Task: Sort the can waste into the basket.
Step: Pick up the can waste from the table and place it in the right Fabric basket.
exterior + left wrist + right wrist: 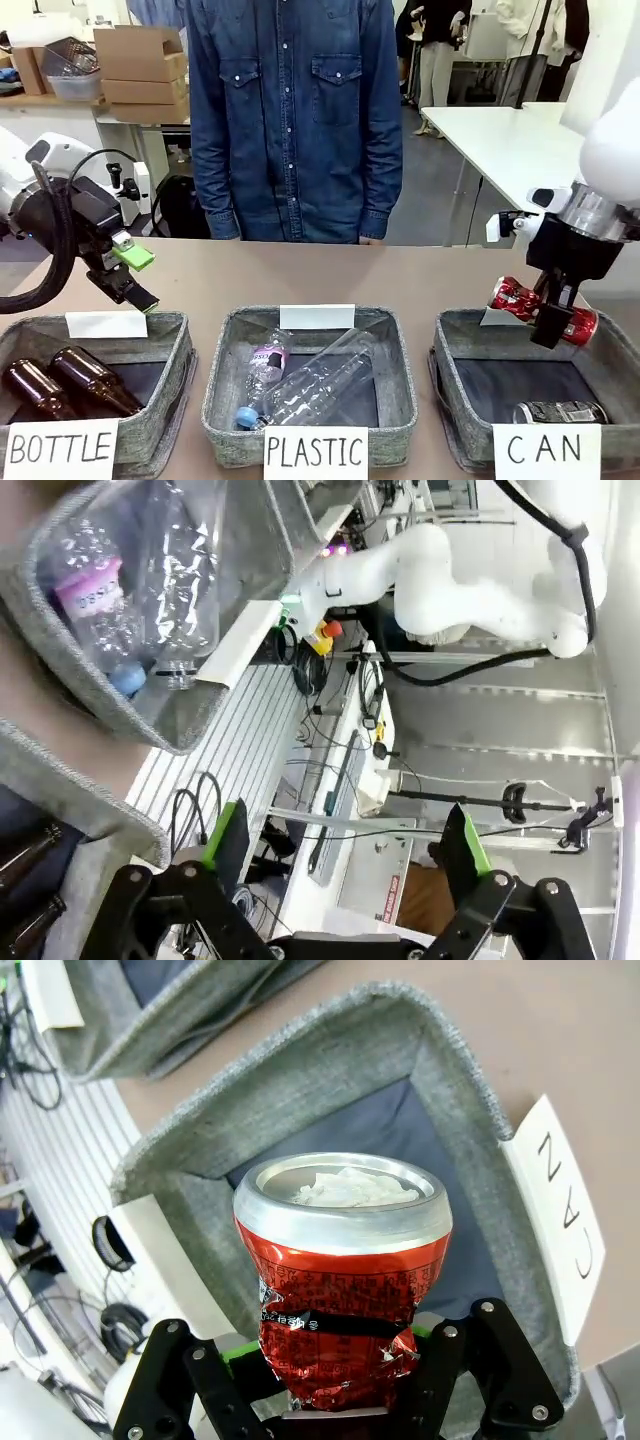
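Red can (pixel 345 1280) clamped in the right tool (pixel 558 318), pinched across its crumpled waist, lying sideways in the front view with one silver end toward the surface's middle. Directly beneath the tool: the grey basket (pixel 455 340) signed "CAN", its dark floor open below the can, the second can (pixel 560 412), dark with silver ends, lying on that floor toward the near wall. Judged light, thin-walled and already dented, so easily crushed further under a hard squeeze; smooth painted metal, likely slippery, though the creases at the waist give the pads something to bite. Best taken across the middle of the body, as now, rather than at the stiff rims. A short drop onto fabric looks harmless; may roll and knock against the other can. Farther from that tool, toward the middle of the surface, the PLASTIC basket (pixel 225 345) with clear bottles; beyond it, the BOTTLE basket (pixel 180 330) with brown glass bottles. Left tool (pixel 128 272) above the far rim of the BOTTLE basket, jaws spread wide, nothing between them. Across the surface, a person in a denim shirt, standing.
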Motion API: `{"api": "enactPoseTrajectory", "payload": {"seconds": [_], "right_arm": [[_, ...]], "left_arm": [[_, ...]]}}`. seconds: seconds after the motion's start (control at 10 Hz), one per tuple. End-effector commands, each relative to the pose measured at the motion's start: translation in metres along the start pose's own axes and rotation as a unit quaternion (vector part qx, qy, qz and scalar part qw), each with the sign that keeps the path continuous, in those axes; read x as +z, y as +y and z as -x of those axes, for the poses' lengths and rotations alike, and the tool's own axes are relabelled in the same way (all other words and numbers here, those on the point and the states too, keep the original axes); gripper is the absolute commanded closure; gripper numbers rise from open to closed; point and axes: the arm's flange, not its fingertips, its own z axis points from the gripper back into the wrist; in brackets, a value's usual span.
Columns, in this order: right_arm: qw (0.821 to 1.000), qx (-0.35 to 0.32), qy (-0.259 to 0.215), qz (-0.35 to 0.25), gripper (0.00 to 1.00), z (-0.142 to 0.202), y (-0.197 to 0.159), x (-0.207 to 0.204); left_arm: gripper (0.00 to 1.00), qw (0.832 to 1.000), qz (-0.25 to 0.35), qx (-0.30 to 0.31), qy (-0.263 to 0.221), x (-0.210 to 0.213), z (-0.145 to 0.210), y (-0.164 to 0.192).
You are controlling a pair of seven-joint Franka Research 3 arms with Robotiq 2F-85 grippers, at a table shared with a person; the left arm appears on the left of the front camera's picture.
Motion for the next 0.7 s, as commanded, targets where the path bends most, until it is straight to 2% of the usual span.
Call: {"api": "enactPoseTrajectory", "payload": {"seconds": [0.0,0.1,0.2,0.3,0.4,0.6], "right_arm": [[1.0,0.019,-0.005,0.011,1.0,0.0108,0.0047,-0.0132],[1.0,0.026,-0.006,0.015,0.92,0.0107,0.0056,-0.0138],[1.0,0.015,-0.004,0.016,0.43,0.0112,0.0062,-0.0135],[1.0,0.013,-0.004,0.02,0.37,0.0117,0.0076,-0.0132],[1.0,0.009,0.0,0.021,0.0,0.0116,0.0074,-0.0131],[1.0,0.002,0.004,0.017,0.0,0.0112,0.0072,-0.0139]], "left_arm": [[0.0,1.0,0.009,-0.015,0.019,-0.0067,0.0008,-0.016],[0.0,1.0,0.009,-0.015,0.019,-0.0067,0.0008,-0.016],[0.0,1.0,0.009,-0.015,0.019,-0.0067,0.0008,-0.016],[0.0,1.0,0.009,-0.015,0.019,-0.0067,0.0008,-0.016],[0.0,1.0,0.009,-0.015,0.019,-0.0067,0.0008,-0.016],[0.0,1.0,0.009,-0.015,0.019,-0.0067,0.0008,-0.016]]}}
